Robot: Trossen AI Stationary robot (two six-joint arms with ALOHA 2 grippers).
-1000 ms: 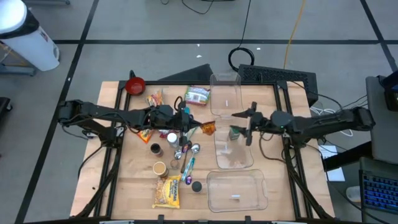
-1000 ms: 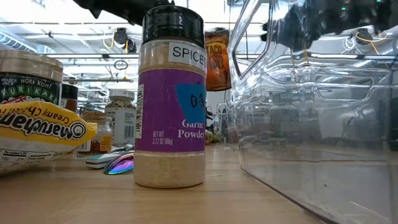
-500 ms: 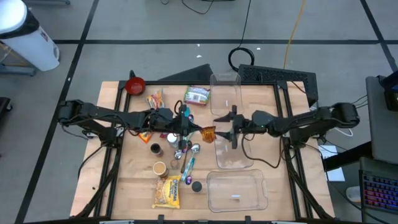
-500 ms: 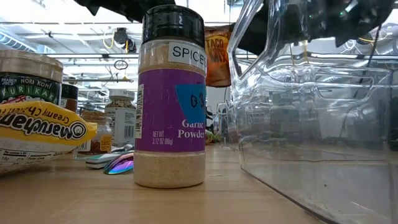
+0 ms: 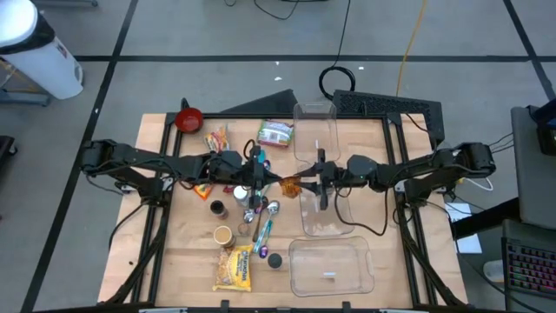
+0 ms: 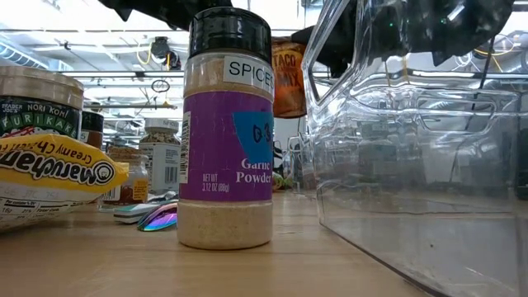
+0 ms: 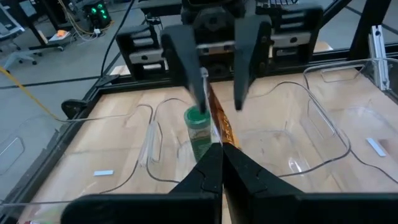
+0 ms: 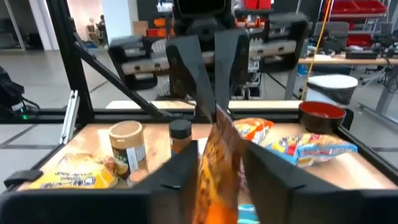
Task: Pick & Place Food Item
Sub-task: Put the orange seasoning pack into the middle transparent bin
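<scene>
I see the orange taco packet [image 5: 292, 183] held up in the air over the middle of the tabletop, well away from every edge. My left gripper [image 5: 280, 180] is pinched tight on one end of the packet. In the left wrist view its two dark fingers [image 7: 211, 168] are pressed together on the thin edge of the packet.

My right gripper [image 5: 314, 178] has its fingers spread apart on either side of the packet. They are close to it, but I cannot tell if they touch it. In the right wrist view the packet [image 8: 221, 168] sits between those two fingers [image 8: 177, 171].

Just under the right gripper is a clear plastic bin [image 5: 328, 213], and a small jar with a green lid [image 7: 199, 134] stands inside it. Another clear bin [image 5: 330, 265] sits near the front edge of the tabletop. A red bowl [image 5: 188, 119] is near the far left corner.
</scene>
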